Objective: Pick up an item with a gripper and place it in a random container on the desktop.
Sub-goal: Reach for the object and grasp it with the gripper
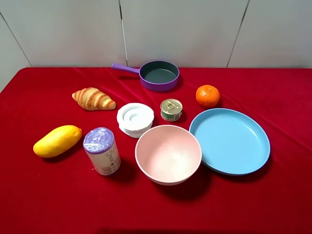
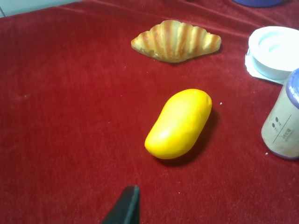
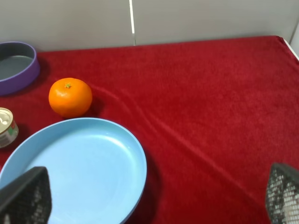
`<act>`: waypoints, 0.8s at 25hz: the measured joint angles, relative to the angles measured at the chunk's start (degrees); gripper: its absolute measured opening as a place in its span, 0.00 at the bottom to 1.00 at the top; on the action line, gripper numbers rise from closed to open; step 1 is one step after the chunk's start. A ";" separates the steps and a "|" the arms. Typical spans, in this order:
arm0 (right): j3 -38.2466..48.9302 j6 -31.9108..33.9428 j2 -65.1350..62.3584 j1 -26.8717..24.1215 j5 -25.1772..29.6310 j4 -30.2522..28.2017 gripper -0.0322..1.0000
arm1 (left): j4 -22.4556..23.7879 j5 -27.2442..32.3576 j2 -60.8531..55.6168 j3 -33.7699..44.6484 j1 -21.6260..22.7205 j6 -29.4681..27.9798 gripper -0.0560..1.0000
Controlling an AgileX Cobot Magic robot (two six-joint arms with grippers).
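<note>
While your mesh-textured right fingers [image 3: 25,198] gape wide, empty, over the smooth blue plate [image 3: 84,163], your left fingers [image 2: 126,207] show one tip, and I cannot tell how open; glossy oval mango [image 2: 180,123] ahead.

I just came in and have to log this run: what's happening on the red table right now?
Nothing is held yet. The purple-topped canister stands upright and untouched on the red desktop, between the mango and the pink bowl. The purple saucepan sits empty at the back. The right gripper is open, by the blue plate. Of the left gripper only one fingertip shows, near the mango.
</note>
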 joint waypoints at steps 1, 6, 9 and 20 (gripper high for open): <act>0.00 0.00 0.00 0.00 0.00 0.00 0.70 | 0.00 0.00 0.00 0.00 0.00 0.00 0.99; 0.00 0.00 0.00 0.00 0.00 0.00 0.70 | 0.00 0.00 0.00 0.00 0.00 0.00 0.99; 0.00 -0.43 0.00 0.00 0.00 0.05 0.70 | 0.00 0.00 0.00 0.00 0.00 0.00 0.99; -0.07 -1.25 3.48 0.00 0.00 1.27 0.70 | 0.00 0.00 0.00 0.00 0.00 0.00 0.99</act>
